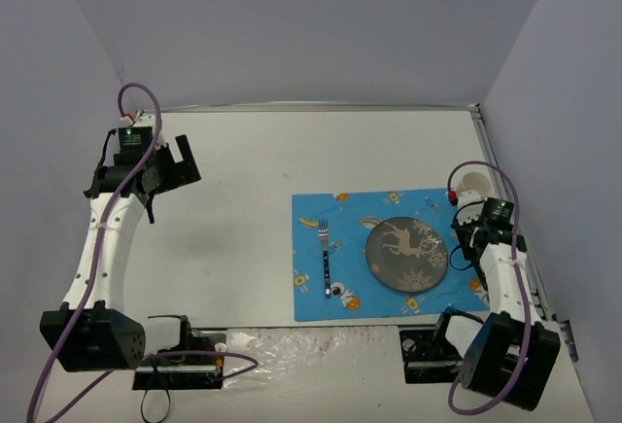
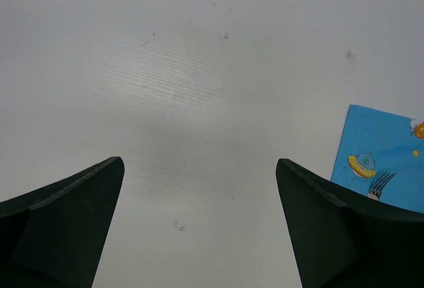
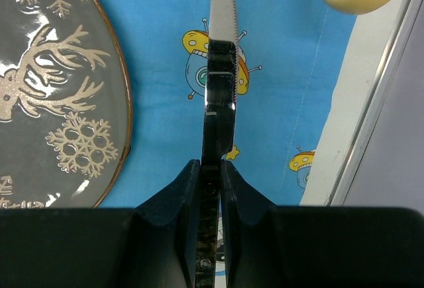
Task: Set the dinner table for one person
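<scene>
Right end effector [image 3: 211, 166] pinches knife [image 3: 223, 33] beside plate [image 3: 59, 102].

Large flat matte-white dinner table [image 1: 253, 170]

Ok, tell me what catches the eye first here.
A blue placemat sits right of centre on the white table, a reindeer plate in its middle and a fork left of it. The right gripper is shut on a knife just right of the plate; the left gripper hangs open over the table at far left.
</scene>
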Controlling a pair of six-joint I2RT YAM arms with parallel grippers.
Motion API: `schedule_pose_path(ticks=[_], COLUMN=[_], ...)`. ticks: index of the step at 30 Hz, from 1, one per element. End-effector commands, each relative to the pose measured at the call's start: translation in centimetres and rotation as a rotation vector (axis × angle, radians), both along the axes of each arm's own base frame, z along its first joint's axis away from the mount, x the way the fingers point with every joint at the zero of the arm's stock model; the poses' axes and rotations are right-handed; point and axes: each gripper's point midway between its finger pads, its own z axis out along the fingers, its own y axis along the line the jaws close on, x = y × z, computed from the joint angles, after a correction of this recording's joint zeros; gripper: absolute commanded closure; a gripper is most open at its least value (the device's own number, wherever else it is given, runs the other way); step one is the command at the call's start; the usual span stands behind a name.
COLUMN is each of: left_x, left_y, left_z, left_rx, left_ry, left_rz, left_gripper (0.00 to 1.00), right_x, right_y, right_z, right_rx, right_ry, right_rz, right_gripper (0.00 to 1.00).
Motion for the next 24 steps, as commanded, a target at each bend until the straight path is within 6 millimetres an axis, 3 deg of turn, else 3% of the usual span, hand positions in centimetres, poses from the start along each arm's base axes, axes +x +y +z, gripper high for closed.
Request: schedule_pose_path(ticks=[1, 24], left_x=[0.9, 1.2], left_y=[0.0, 0.1], left_z=[1.1, 0.4], left_rx=[-0.012, -0.022], left_ry=[-0.054, -0.032], left_rz=[0.006, 0.009], left_gripper=[0.03, 0.03], right_x=[1.0, 1.5], right_y=[-0.8, -1.7], right_z=[0.2, -2.1], right_rx=[-0.014, -0.001], right_ry=[-0.034, 0.044], right_rz=[-0.025, -0.046], right_gripper=[1.00, 1.00])
